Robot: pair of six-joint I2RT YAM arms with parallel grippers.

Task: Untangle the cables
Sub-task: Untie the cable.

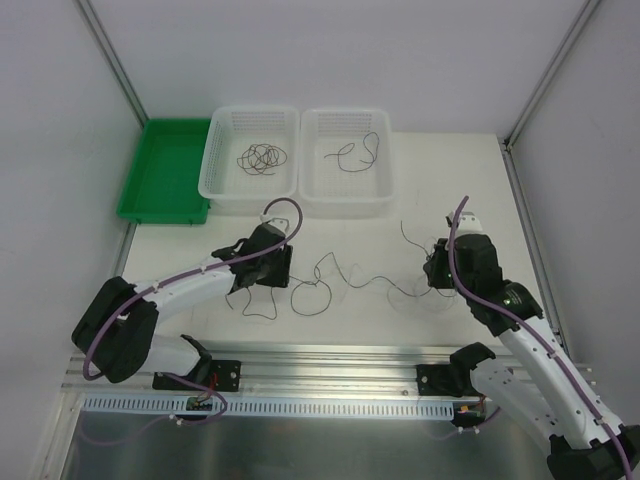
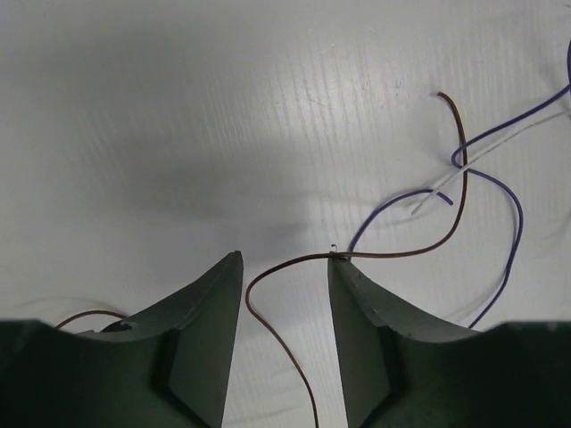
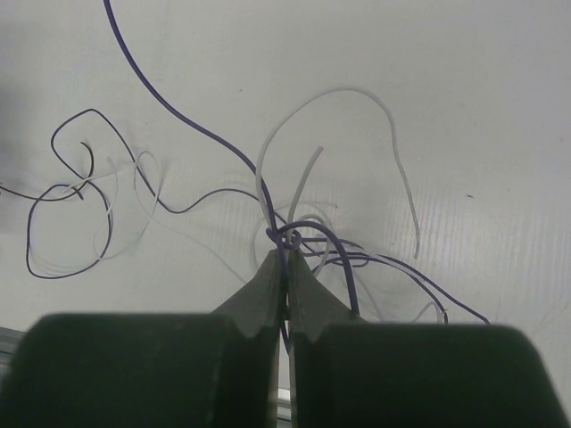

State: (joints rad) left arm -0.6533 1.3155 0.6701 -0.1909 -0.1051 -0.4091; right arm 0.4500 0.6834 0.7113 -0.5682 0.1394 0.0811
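The cables [image 1: 320, 285] lie in loose loops on the white table between my two arms. My left gripper [image 1: 262, 272] is low over their left end. In the left wrist view its jaws [image 2: 285, 263] stand apart, and a brown wire [image 2: 268, 303] runs through the gap and over the right fingertip. A purple wire [image 2: 508, 223] and a whitish wire [image 2: 446, 183] cross just beyond. My right gripper [image 1: 438, 270] is at the right end of the cables. In the right wrist view it [image 3: 287, 251] is shut on a purple wire [image 3: 178, 111] at a small knot, with a whitish wire [image 3: 393, 134] looping around it.
Two white mesh baskets [image 1: 250, 197] [image 1: 347, 207] stand at the back, each with thin dark wires inside. A green tray [image 1: 165, 170] sits to their left. Grey walls close in both sides, and a metal rail [image 1: 320, 355] runs along the near edge.
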